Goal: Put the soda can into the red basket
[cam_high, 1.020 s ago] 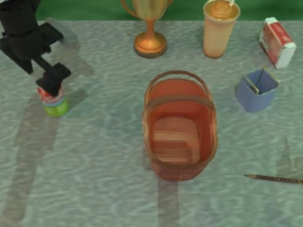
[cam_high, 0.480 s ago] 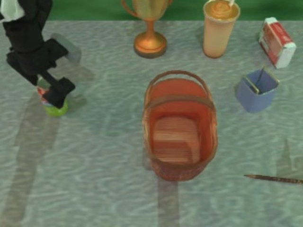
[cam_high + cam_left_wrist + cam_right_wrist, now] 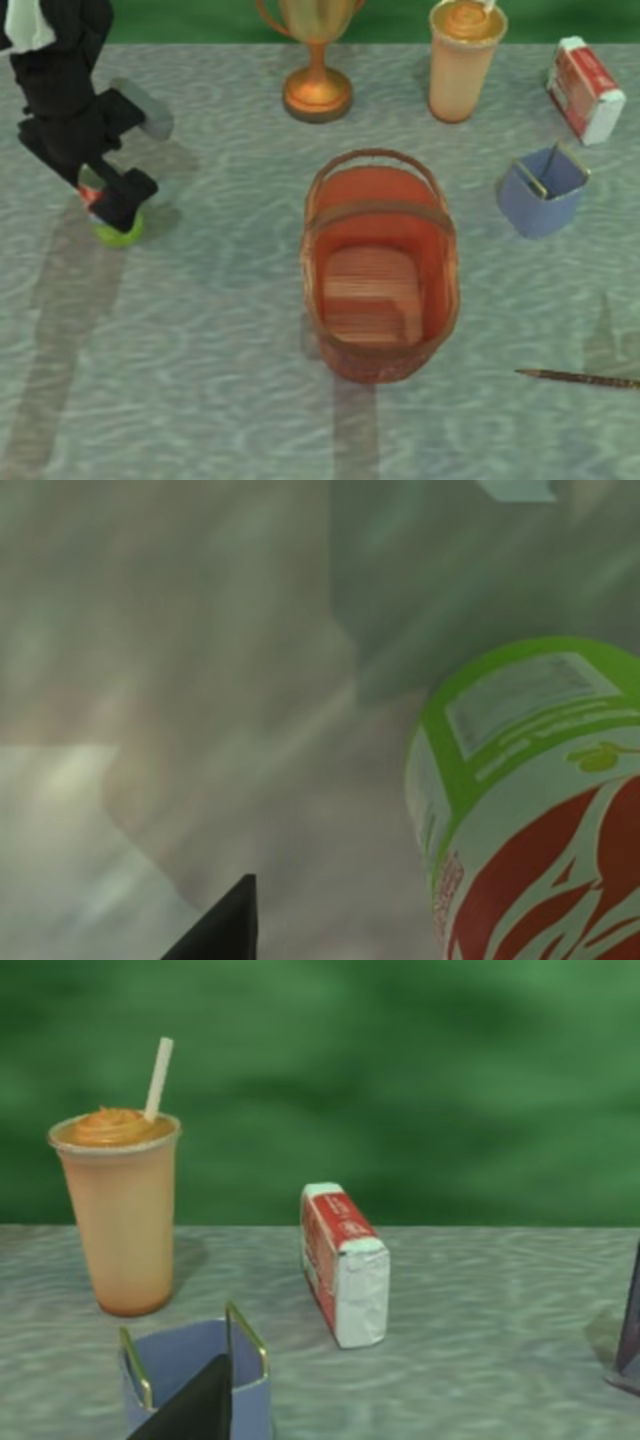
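Note:
The soda can stands upright at the table's left, with only its lime-green base and a sliver of red showing under my left gripper. That gripper is low over the can and open. In the left wrist view the can fills one side, and a clear gap separates it from the one dark finger in sight. The red basket stands at the table's middle, apart from the can, handle arched across it. My right arm is parked outside the top view; one finger shows in its wrist view.
A gold trophy and a tall orange cup stand at the back. At the right are a red-and-white carton and a small blue bucket. A thin brown stick lies near the right edge.
My left gripper has come down over the soda can, hiding most of it. The can and the basket stay where they were.

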{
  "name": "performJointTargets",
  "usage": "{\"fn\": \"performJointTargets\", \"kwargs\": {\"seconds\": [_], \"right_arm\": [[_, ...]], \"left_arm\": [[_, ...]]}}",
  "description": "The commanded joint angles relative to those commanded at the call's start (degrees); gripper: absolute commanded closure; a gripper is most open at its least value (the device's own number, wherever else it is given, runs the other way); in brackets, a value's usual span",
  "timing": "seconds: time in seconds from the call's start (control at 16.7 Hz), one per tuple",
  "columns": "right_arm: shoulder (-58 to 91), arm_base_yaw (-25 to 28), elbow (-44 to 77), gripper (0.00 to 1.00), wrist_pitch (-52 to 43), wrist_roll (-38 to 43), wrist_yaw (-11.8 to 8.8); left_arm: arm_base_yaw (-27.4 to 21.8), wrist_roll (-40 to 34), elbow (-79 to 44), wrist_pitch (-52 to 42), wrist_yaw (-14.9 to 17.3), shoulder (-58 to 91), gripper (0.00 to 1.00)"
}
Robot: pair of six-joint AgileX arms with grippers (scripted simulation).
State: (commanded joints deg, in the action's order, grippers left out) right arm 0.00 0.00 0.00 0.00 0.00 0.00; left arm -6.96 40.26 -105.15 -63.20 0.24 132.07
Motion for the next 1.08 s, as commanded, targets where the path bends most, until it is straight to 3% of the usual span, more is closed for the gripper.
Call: {"fn": "performJointTargets", "kwargs": {"seconds": [0.6,1.08], "right_arm": [[0.0,0.0,0.0,0.00,0.0,0.0,0.0],[0.0,0.0,0.0,0.00,0.0,0.0,0.0]], "left_arm": [[0.0,0.0,0.0,0.0,0.0,0.0,0.98],[0.0,0.0,0.0,0.0,0.0,0.0,1.00]]}}
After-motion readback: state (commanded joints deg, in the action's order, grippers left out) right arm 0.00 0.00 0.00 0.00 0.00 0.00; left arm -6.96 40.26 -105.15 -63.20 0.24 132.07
